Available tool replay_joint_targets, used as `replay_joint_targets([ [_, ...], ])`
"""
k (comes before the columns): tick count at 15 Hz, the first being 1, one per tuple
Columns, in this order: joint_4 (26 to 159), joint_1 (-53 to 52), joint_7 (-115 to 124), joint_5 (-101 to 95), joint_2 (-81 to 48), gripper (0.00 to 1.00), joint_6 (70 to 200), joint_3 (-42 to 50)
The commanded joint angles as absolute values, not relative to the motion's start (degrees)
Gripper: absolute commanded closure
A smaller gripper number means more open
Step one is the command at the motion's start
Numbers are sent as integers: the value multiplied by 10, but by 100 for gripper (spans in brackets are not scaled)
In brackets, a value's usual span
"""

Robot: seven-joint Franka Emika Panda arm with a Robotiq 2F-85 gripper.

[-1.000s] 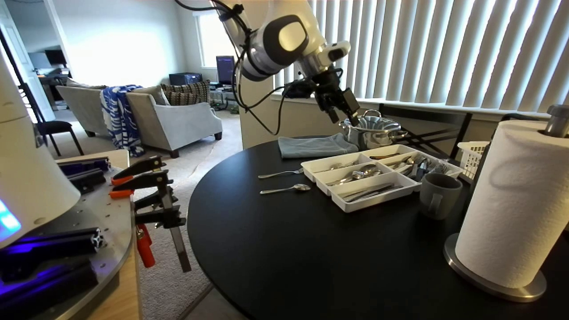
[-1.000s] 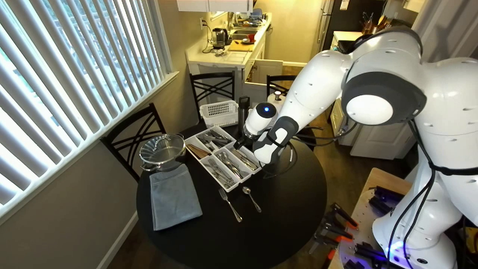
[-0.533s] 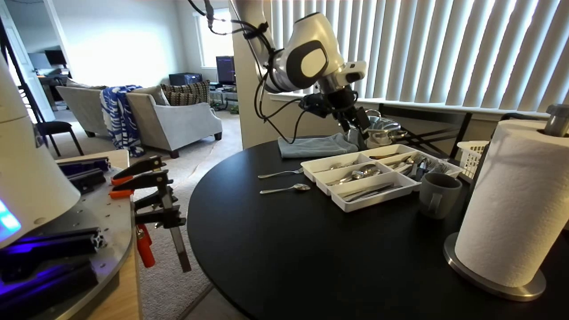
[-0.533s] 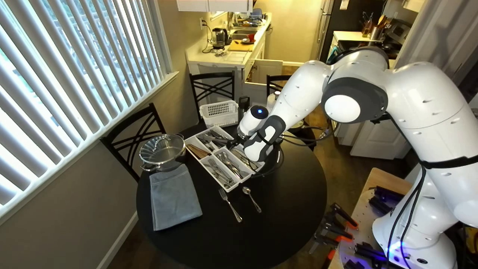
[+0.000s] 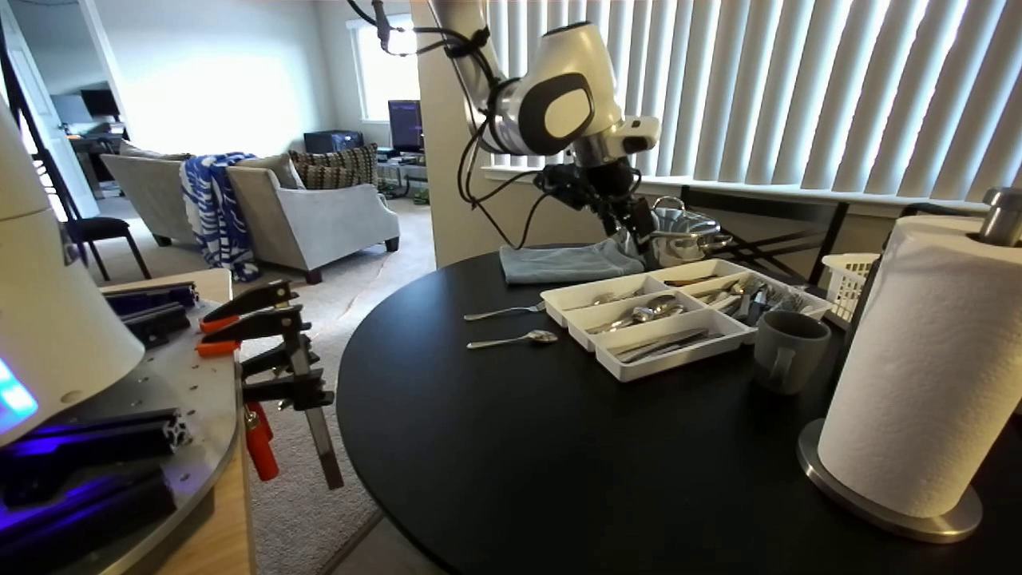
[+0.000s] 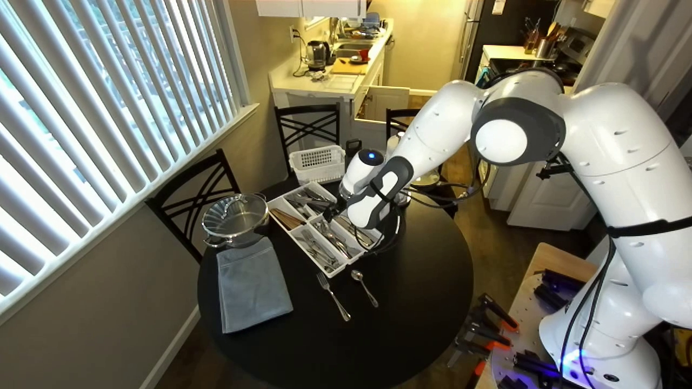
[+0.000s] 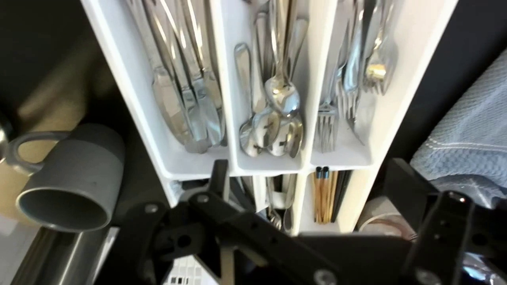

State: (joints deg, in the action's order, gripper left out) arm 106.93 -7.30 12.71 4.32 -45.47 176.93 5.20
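My gripper (image 7: pixel 309 170) is open and empty, its fingers wide apart above the far part of a white cutlery tray (image 7: pixel 269 171). In the wrist view the fingers frame a compartment of chopsticks (image 7: pixel 325 196) and one of mixed utensils (image 7: pixel 279 190). Beyond them lie compartments of knives (image 7: pixel 194 107), spoons (image 7: pixel 277 114) and forks (image 7: pixel 348 91). The gripper shows in both exterior views (image 5: pixel 627 228) (image 6: pixel 331 212), over the tray (image 5: pixel 679 359) (image 6: pixel 312 220). A loose fork (image 5: pixel 503 313) (image 6: pixel 334 297) and a loose spoon (image 5: pixel 512 341) (image 6: pixel 365 288) lie on the table beside the tray.
A grey folded cloth (image 6: pixel 254 286) and a lidded steel pot (image 6: pixel 235 221) stand beside the tray. A grey mug (image 5: pixel 789 351), a paper towel roll (image 5: pixel 918 359) and a white basket (image 6: pixel 319 165) are at its other side. Clamps (image 5: pixel 287 351) sit on the robot's base.
The arm has moved down and further over the tray, mostly in the first half second, then shifted slightly. The cutlery, cloth, pot and mug have not moved.
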Motion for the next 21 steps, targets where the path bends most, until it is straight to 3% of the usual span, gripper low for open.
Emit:
replay_joint_targets([
  [1,1011,80,-12,83,-437,0,1629,-87],
  [3,971,138,-48,86,-450,0,1529,-117],
  [8,844,169,-37,61,-499,0,1276,-102],
  [12,699,119,-41,74,-556,0,1110,-48],
  [15,617,105,-47,81,-614,0,1120,-39],
  [21,544,87,-38,84,-727,0,1279,-39],
])
